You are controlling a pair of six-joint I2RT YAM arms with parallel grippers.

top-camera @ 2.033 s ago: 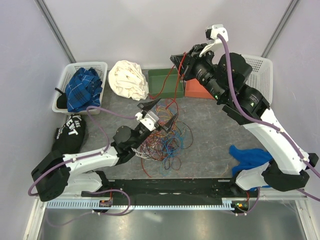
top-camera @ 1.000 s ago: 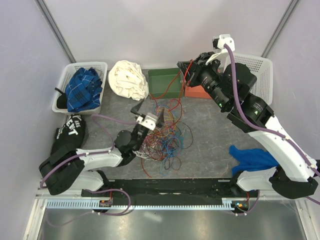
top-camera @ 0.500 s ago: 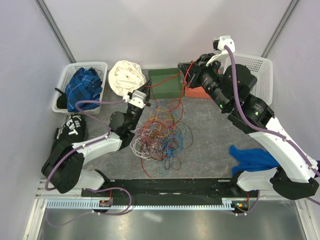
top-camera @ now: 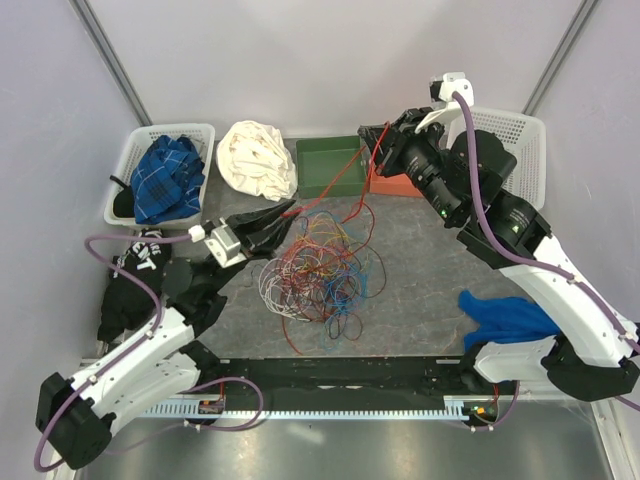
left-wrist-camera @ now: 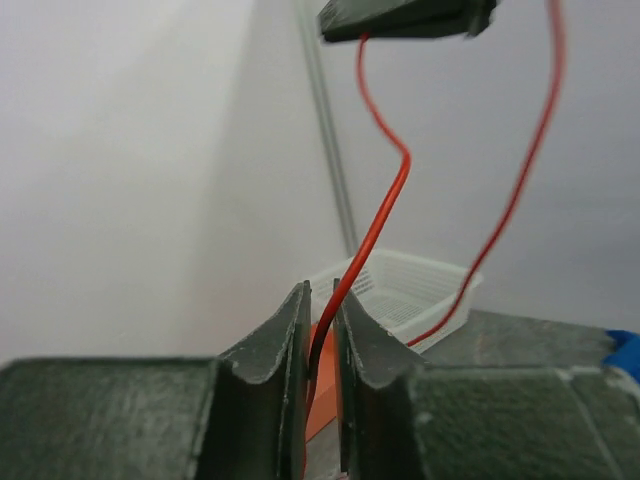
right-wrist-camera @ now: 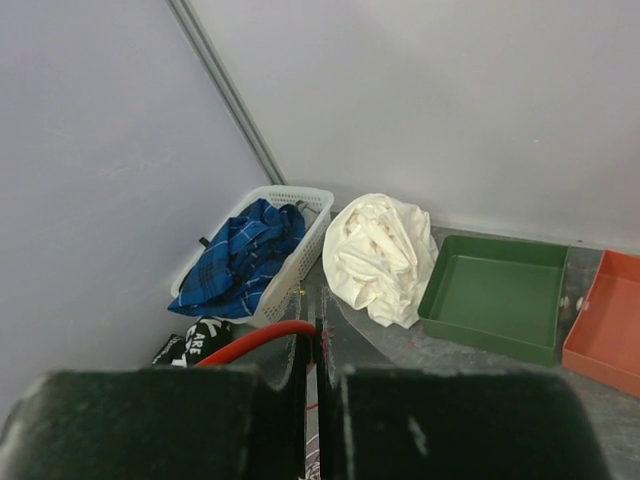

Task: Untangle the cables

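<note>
The cables (top-camera: 320,270) lie in a many-coloured tangle at the middle of the table. One red cable (top-camera: 335,187) rises out of the tangle and spans between both grippers. My left gripper (top-camera: 288,209) sits at the pile's upper left, shut on that red cable (left-wrist-camera: 380,210), which runs between the narrow jaws (left-wrist-camera: 320,335) and up to the right gripper's fingers (left-wrist-camera: 405,18). Above the trays, my right gripper (top-camera: 372,138) is held high. It is shut on the same red cable (right-wrist-camera: 250,343), which curves off to the left from its tips (right-wrist-camera: 318,335).
A white basket (top-camera: 122,170) with blue plaid cloth stands at the back left, with a crumpled white cloth (top-camera: 255,160) beside it. A green tray (top-camera: 330,165) and an orange tray (top-camera: 395,182) sit at the back. A white basket (top-camera: 525,140), a blue cloth (top-camera: 510,315) and a black cloth (top-camera: 135,270) ring the pile.
My left gripper rose open from the tangle to the raised red cable, shut on it, and its arm has drawn back to the left. The right gripper has barely moved.
</note>
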